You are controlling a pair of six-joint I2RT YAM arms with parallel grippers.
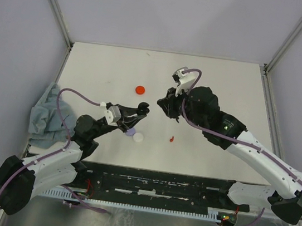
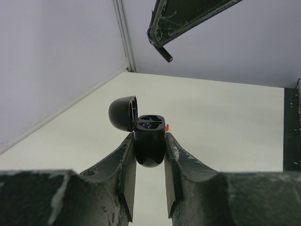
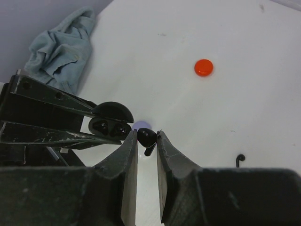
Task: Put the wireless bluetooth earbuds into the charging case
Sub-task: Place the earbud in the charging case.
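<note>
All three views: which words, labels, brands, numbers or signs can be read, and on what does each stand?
None can be read. No lettering shows on the charging case, the black earbud, the red disc or the cloth.

case (image 2: 149, 146): glossy black plastic, smooth | earbud (image 3: 146, 137): glossy black plastic | left fingers (image 2: 188, 169): matt dark, scuffed, scratched, pale wear along edges | table (image 1: 221, 95): matt white, smooth | cloth (image 3: 61, 47): soft crumpled grey-blue fabric | disc (image 3: 203, 68): smooth red plastic, slight sheen
</note>
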